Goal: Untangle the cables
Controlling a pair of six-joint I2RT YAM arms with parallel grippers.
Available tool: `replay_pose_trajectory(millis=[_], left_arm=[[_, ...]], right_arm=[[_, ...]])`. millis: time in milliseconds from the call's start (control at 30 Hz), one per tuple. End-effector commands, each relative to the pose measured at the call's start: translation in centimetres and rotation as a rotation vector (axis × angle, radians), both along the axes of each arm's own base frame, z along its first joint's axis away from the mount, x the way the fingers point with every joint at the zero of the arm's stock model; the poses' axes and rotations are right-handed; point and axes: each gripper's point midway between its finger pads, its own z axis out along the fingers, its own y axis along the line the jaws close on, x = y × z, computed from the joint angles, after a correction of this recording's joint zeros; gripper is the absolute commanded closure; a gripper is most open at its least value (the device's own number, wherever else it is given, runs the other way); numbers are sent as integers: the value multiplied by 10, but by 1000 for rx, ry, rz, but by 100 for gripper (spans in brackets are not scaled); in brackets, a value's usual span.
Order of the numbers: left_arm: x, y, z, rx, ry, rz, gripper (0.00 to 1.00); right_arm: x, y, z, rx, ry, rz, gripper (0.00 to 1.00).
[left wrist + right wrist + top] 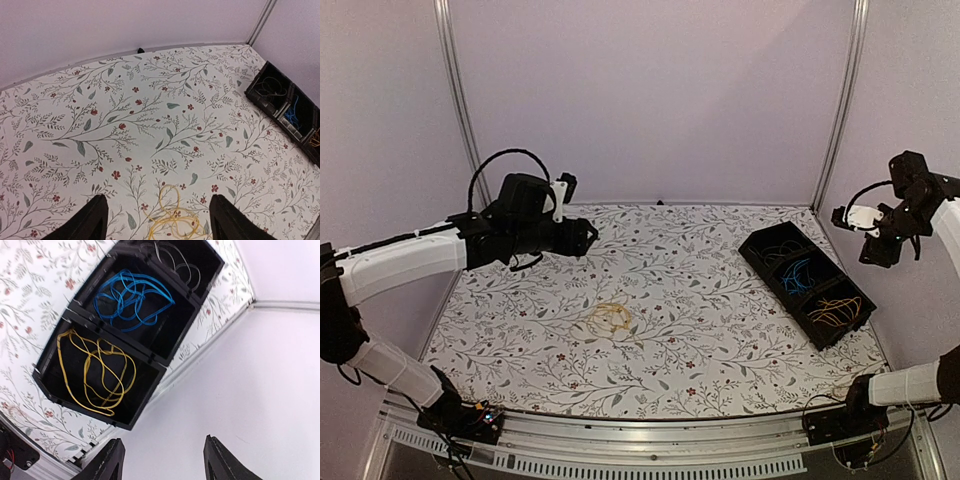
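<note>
Cables: one yellow cable loop [613, 318] lies loose on the worktop [700, 375], about mid-width, near side. Left fingers [92, 220] are spread wide, holding nothing, raised above the worktop and clear of the loop. To the right sits a black three-bin tray [150, 395], set at a slant. It holds yellow cables [97, 372] in the nearest bin, blue cables [132, 302] in the middle and thin dark cables [175, 262] in the farthest. Right fingers [111, 460] are spread, empty, high above the tray.
</note>
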Motion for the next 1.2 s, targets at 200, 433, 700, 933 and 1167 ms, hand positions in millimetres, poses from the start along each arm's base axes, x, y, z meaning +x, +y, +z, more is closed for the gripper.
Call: replay_pose_trajectory(millis=[200,433,700,933,1167], left_arm=[[-74,31,-102,-7,423,55,44],[-95,16,-127,-41,502,-5,44],[-91,13,-140,-76,511,36,40],[-72,19,-123,-59,415,90,38],[-69,21,-123,-34,391,80,38]], right_arm=[[27,144,24,745,-27,276,45],[3,257,13,993,51,517,46],[-23,383,-67,932,252,642,42],[-35,446,-125,872,350,671,36],[-38,477,-162,849,439,672,36]])
